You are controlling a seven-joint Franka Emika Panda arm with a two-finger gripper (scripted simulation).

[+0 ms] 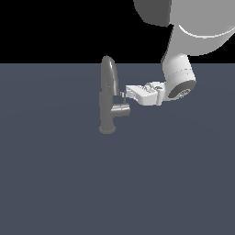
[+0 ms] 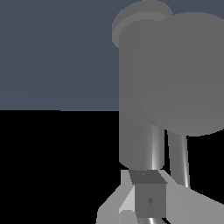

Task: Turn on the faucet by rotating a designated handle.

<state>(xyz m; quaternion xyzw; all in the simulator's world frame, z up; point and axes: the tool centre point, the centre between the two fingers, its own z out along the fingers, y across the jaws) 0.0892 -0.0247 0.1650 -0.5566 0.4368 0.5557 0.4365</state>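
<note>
The dark grey faucet (image 1: 108, 98) stands upright on the floor, its arched spout (image 1: 109, 69) rising above the body. The handle (image 1: 121, 109), a short cylinder, juts from the body toward the exterior view's right, and its thin lever rod (image 1: 124, 100) points upward. My gripper (image 1: 123, 94) reaches in level from the right, its tips at the top of that rod. No gap shows between the fingers, so it looks shut. In the wrist view the handle's end (image 2: 175, 74) looms large, the faucet body (image 2: 135, 131) runs behind it, and the gripper (image 2: 151, 192) sits close to both.
A flat blue-grey floor (image 1: 55, 183) surrounds the faucet's round base (image 1: 107, 129). My white arm (image 1: 179, 78) descends from the upper right of the exterior view. Nothing else stands on the floor.
</note>
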